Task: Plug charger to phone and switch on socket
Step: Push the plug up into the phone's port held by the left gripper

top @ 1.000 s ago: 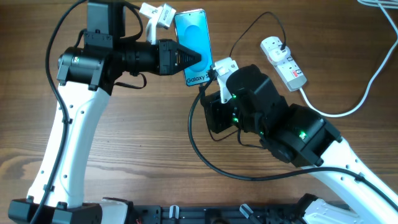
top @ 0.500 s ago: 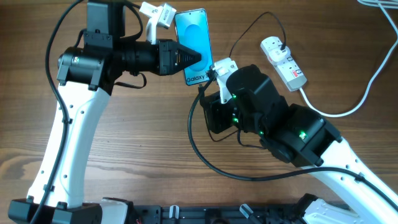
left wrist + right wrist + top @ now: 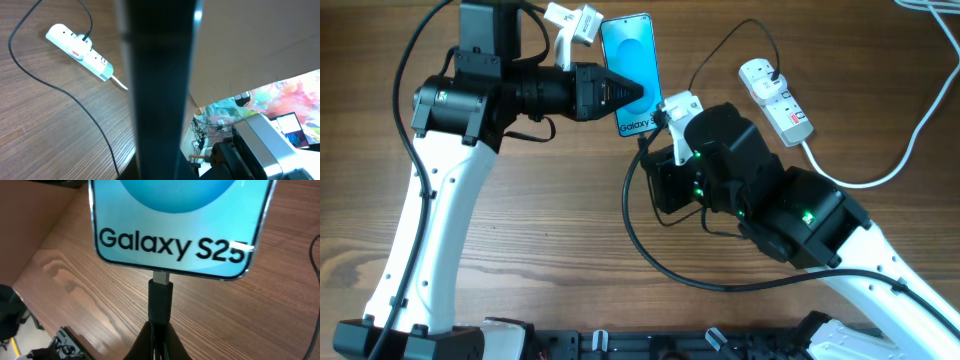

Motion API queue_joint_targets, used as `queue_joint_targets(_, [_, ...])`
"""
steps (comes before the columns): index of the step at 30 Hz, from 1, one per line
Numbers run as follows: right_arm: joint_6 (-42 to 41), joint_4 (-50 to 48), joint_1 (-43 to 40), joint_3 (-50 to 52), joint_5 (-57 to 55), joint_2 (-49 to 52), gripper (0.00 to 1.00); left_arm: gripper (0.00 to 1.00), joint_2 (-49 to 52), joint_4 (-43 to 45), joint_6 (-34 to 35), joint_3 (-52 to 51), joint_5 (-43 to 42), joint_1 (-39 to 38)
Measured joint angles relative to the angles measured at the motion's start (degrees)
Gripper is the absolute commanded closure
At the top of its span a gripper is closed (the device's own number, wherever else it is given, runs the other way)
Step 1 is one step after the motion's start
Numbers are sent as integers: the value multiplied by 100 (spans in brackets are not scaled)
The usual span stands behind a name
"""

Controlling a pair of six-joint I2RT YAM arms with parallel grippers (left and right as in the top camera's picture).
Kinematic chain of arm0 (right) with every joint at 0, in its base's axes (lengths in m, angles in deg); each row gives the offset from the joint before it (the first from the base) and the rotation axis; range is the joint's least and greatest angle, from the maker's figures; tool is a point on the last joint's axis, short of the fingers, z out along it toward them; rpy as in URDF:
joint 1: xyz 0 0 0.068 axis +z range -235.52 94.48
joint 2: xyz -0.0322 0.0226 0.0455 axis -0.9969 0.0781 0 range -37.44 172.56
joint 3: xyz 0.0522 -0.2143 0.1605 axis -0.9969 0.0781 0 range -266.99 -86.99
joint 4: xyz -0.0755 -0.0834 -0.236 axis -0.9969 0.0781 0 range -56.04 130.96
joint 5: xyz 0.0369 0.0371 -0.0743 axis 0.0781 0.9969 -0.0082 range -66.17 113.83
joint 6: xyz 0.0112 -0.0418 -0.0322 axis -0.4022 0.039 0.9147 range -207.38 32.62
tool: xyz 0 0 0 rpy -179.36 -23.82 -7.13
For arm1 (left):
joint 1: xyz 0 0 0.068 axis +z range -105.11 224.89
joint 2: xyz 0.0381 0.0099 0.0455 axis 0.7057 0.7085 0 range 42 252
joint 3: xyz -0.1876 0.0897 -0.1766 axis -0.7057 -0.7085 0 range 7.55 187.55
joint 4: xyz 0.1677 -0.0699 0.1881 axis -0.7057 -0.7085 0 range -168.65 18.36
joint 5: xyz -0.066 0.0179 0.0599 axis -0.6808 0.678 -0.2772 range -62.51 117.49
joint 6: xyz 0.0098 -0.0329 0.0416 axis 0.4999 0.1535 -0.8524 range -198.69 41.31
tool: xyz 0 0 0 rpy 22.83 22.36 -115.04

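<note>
My left gripper is shut on the phone, gripping its front and back; the cyan screen faces up and the white strip reading "Galaxy S25" is at its near end. In the left wrist view the phone's dark edge fills the middle. My right gripper is shut on the charger plug, whose metal tip sits at the phone's bottom edge, not yet in the port. The black charger cable runs to the white socket at the right, also in the left wrist view.
The socket's thick white lead loops off toward the table's right edge. A slack loop of black cable lies on the wooden table below my right arm. A cluttered room shows beyond the table edge.
</note>
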Motion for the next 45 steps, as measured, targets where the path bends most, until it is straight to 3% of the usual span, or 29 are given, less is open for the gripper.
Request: queue_joint_targets(45, [-7,76,2,-153,-52,13,96,96,2,2,-363,0,-256,2])
